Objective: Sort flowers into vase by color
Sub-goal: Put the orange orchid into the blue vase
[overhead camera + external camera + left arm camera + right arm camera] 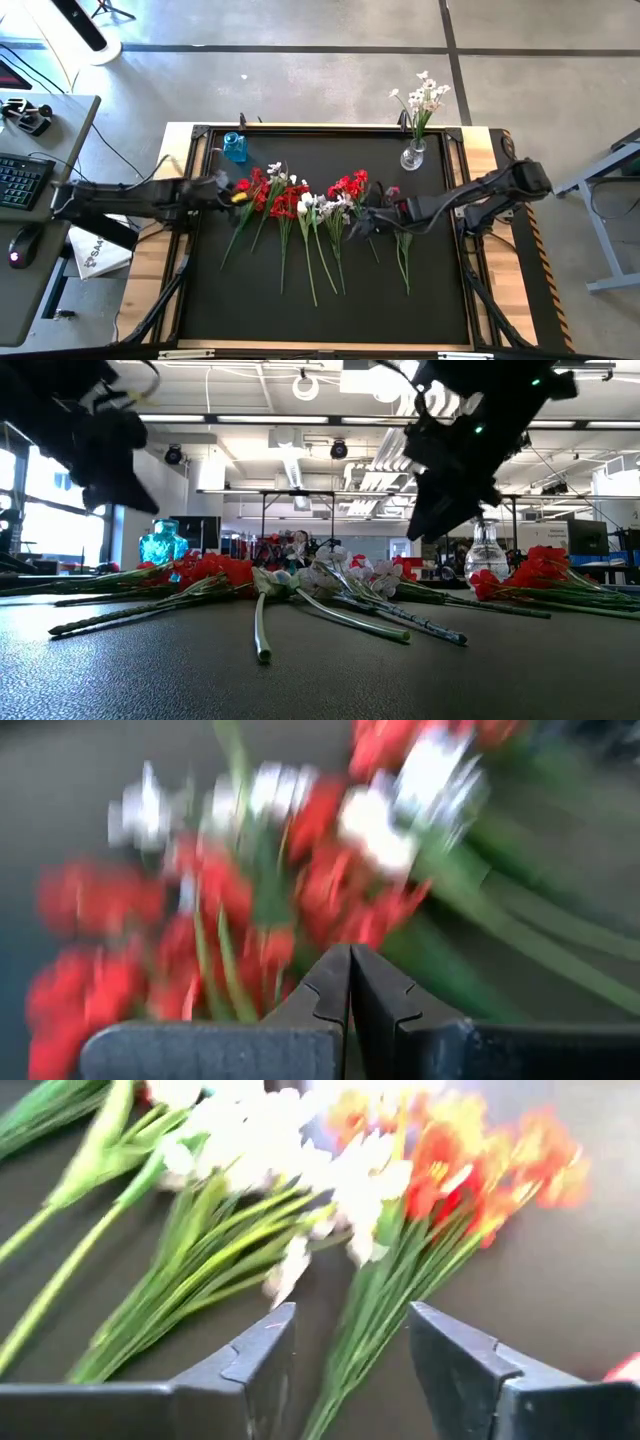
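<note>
Red and white flowers [300, 205] lie in a row across the middle of the black table, their blooms toward the far edge and their green stems toward the near edge. My left gripper [238, 196] is shut and hovers over the red blooms [250, 910] at the left end of the row. My right gripper [362, 224] is open and raised above the stems on the right part of the row. In the right wrist view its fingers [350, 1350] straddle the green stems of a red flower [380, 1300] without touching them. A clear vase [412, 155] holds white flowers.
A small blue vase [235, 148] stands near the far left corner of the table, and the clear vase [485, 550] stands near the far right. The near half of the table [330, 310] is bare black surface. A desk with a keyboard [20, 180] stands to the left of the table.
</note>
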Controlling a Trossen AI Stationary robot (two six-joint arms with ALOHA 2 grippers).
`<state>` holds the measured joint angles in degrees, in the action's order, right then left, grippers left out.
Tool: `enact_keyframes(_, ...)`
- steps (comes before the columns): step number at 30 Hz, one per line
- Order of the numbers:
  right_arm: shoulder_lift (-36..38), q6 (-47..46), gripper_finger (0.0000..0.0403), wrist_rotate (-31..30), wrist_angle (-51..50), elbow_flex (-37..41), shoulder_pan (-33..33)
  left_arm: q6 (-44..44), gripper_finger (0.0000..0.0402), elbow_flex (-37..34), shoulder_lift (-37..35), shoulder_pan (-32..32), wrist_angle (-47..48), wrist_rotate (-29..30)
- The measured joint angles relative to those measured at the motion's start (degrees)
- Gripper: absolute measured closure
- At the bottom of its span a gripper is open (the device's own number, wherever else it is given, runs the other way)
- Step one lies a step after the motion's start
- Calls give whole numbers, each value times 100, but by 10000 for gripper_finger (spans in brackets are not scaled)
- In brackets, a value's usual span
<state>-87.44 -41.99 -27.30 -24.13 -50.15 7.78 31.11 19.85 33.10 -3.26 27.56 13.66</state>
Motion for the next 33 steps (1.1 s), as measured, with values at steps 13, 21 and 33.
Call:
enact_keyframes(13,0,1102,177,-677,806,190,-644,2416,379,1352,2850,866,2882,-709)
enact_keyframes(21,0,1583,194,-514,1318,395,-283,3185,256,1352,3111,1044,2729,-585)
enact_keyframes(33,0,2163,199,-416,1369,396,-406,3622,195,1262,3945,953,1856,-67)
